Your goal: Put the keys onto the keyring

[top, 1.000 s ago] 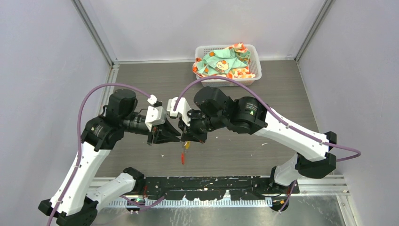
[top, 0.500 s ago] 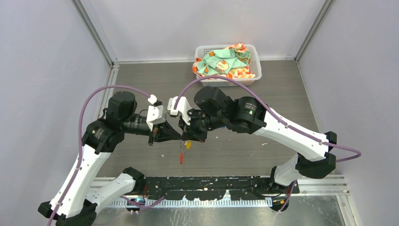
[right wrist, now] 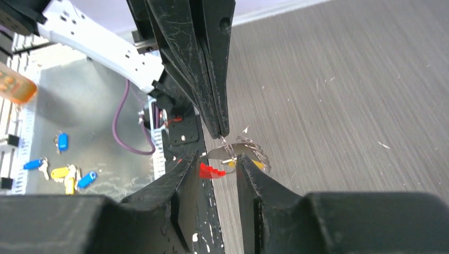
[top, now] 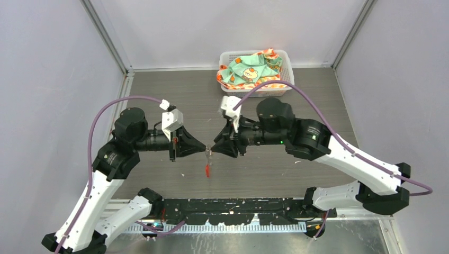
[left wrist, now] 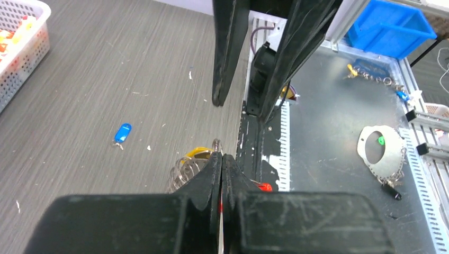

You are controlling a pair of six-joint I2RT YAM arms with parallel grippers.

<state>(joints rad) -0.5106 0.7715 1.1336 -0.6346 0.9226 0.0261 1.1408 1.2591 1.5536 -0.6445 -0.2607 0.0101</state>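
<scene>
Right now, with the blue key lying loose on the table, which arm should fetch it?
Right. The right pincer stands open and empty, while the left pincer is shut on the keyring and would drop it. The blue key lies on the table.

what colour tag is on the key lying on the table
The key tag is blue; best in the left wrist view.

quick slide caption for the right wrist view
The left gripper pinches the keyring, its red tag showing between the fingers of the open right gripper.
</scene>
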